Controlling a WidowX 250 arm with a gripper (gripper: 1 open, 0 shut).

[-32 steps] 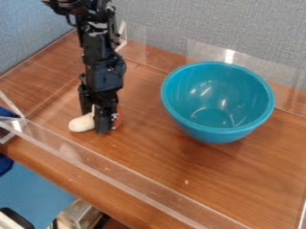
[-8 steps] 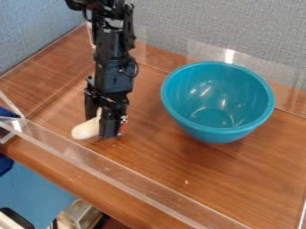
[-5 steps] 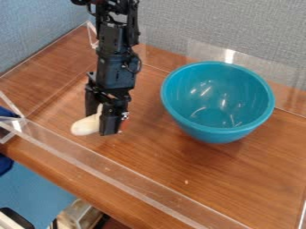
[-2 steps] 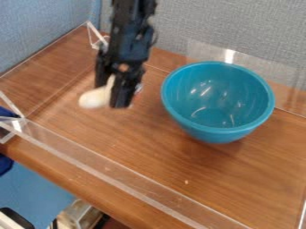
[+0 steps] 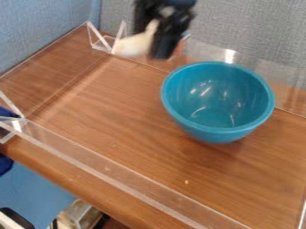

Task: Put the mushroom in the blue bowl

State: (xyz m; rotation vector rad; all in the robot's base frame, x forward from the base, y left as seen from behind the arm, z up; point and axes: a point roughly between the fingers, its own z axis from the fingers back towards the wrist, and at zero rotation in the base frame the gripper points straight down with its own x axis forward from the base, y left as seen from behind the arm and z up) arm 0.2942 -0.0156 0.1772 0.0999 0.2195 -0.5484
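Note:
The mushroom (image 5: 132, 43) shows as a blurred cream-white blob high above the table, left of and behind the blue bowl (image 5: 217, 101). My gripper (image 5: 157, 48) hangs from the top of the view as a dark, motion-blurred shape, shut on the mushroom, which sticks out to its left. The cap's reddish-brown colour still shows as a blurred patch at the right of the gripper's fingers. The blue bowl is deep, glossy and teal, and stands upright on the wooden table at the right. Nothing lies inside it.
A low clear acrylic wall (image 5: 96, 152) runs around the wooden table top (image 5: 84, 94). A grey-blue padded wall (image 5: 36, 27) stands behind. A blue object (image 5: 6, 116) pokes in at the left edge.
My gripper has lifted the mushroom off the table. It has carried it up and to the right, towards the back rim of the blue bowl. The bowl has stayed put.

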